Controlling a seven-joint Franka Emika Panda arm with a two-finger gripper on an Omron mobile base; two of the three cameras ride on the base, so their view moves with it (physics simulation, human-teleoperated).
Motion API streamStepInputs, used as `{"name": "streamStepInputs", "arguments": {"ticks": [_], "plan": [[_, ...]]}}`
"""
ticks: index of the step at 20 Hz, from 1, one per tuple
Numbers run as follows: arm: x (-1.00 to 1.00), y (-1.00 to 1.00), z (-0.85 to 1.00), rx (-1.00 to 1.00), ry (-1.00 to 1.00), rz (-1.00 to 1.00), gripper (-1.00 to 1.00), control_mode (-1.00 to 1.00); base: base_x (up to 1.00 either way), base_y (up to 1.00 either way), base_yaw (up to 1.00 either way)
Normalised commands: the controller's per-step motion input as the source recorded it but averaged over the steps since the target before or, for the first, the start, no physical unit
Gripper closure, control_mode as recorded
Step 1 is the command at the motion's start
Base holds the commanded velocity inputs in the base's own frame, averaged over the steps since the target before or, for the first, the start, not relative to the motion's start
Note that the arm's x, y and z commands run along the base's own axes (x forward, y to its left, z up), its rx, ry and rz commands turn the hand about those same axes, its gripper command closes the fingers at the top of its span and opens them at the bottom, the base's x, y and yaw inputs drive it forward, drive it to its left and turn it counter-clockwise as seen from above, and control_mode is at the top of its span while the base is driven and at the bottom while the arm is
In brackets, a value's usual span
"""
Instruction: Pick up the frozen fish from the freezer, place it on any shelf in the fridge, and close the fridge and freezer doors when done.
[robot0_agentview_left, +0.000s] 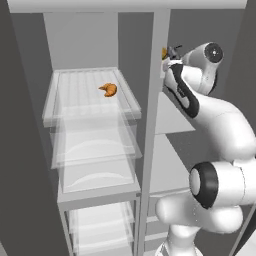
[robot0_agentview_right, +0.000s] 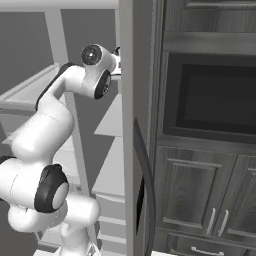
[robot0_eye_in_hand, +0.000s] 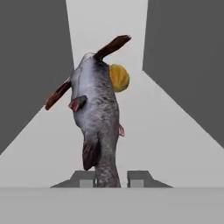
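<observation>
The gripper (robot0_eye_in_hand: 112, 178) is pinching the fish (robot0_eye_in_hand: 98, 114) by its tail, fingers narrow around it, on the freezer shelf (robot0_eye_in_hand: 166, 144) before an orange item (robot0_eye_in_hand: 119, 77). Lift straight, slowly.

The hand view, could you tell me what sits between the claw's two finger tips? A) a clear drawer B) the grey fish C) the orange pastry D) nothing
B: in the hand view the narrow end of the frozen fish runs down between the two dark tips of the claw, which are shut on it, while a round orange item lies behind it on the freezer shelf.
</observation>
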Motion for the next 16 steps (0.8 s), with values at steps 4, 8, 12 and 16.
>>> {"name": "streamStepInputs", "arguments": {"ticks": [4,8,12,16], "plan": [[-1.00,0.40,0.31,0.02,-0.06,-0.12,1.00,-1.00,0.00,0.00,0.00],[-1.00,0.12,0.32,0.10,0.11,-0.16,1.00,-1.00,0.00,0.00,0.00],[-1.00,0.09,0.04,0.11,0.48,-0.08,1.00,-1.00,0.00,0.00,0.00],[-1.00,0.17,-0.17,0.11,0.62,0.00,1.00,-1.00,0.00,0.00,0.00]]}}
